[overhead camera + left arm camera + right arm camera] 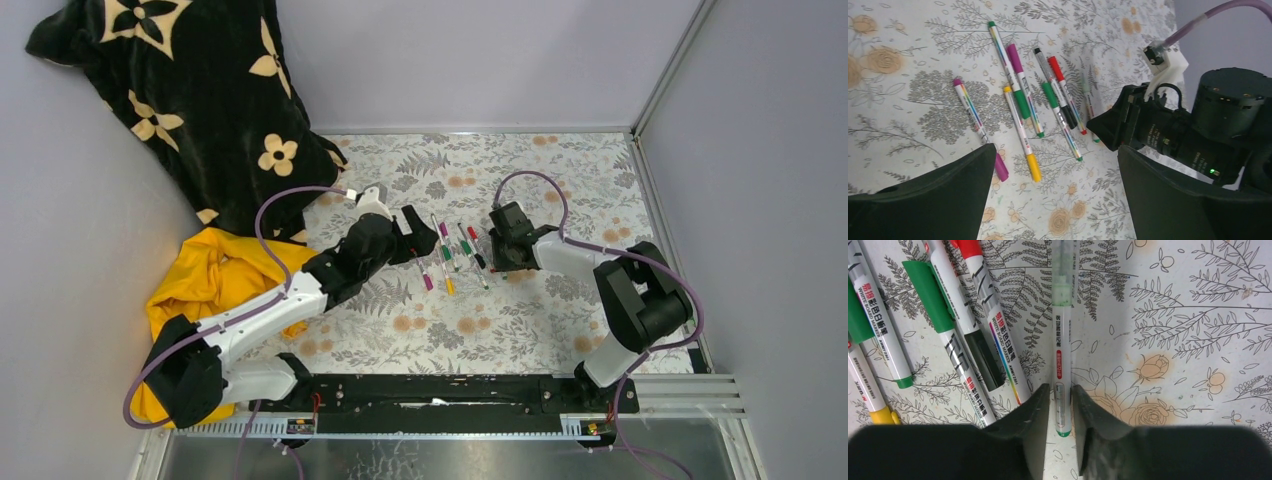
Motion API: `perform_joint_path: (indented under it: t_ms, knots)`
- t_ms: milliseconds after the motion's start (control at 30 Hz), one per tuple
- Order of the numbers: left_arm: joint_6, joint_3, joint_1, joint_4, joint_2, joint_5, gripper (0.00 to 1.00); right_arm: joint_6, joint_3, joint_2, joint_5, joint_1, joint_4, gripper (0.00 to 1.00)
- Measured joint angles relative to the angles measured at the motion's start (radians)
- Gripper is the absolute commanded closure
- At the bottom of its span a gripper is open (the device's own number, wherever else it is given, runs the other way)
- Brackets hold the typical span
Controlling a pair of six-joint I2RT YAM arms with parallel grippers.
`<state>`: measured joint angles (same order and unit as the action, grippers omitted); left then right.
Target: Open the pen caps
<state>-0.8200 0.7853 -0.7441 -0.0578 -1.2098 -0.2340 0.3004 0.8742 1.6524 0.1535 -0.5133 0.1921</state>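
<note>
Landmark: loose fan of slim white-barrelled marker pens with coloured plastic caps (pixel 452 258), lying flat on the floral-print tablecloth (pixel 560 170).

Right gripper (pixel 1061 390): I am holding it narrowed to about pen width. Its black fingers (pixel 1034 407) are flanking the tail of one pen, and the pads are looking to touch both sides.

Pen in my grip: thin white pen with a translucent pale green cap (pixel 1062 355), sitting at the fan's right edge, just apart from its neighbours. It is resting on the cloth, not lifted.

Why the tail: I am judging that pinching the green-plugged end is leaving the whole cap end free for a pull.

Long axis: it is running straight out from between my right fingers, roughly parallel to the fan's other barrels.

Pointing: the pale green cap (pixel 1063 270) is facing away from my right palm, and the plug end is tucking in between the fingers.

Left gripper (pixel 1055 150): I am hanging it wide open and gripping nothing, over the fan's left side.

Why open: I am judging it is waiting to take a cap once the barrel is anchored.

Other caps: red, green, black, magenta and yellow are all appearing seated on their barrels.
</note>
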Motion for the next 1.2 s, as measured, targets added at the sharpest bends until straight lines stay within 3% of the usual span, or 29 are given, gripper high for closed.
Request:
perform_joint_path:
  t_ms: [133, 367, 700, 1000, 1200]
  knots:
    - [-0.062, -0.04, 0.039, 0.08, 0.0, 0.085, 0.02, -0.001, 0.003, 0.002, -0.002, 0.004, 0.001, 1.0]
    - [-0.165, -0.061, 0.116, 0.157, -0.09, 0.238, 0.02, -0.01, -0.017, -0.037, -0.039, 0.005, 0.01, 1.0]
    - [-0.298, -0.024, 0.117, 0.319, -0.275, 0.45, 0.02, -0.02, -0.026, -0.286, -0.151, 0.005, 0.044, 1.0]
    - [-0.386, 0.021, 0.117, 0.441, -0.352, 0.526, 0.02, -0.007, -0.024, -0.351, -0.288, 0.004, 0.066, 1.0]
    - [-0.426, 0.059, 0.117, 0.5, -0.432, 0.567, 0.11, 0.013, -0.025, -0.379, -0.332, -0.03, 0.066, 1.0]
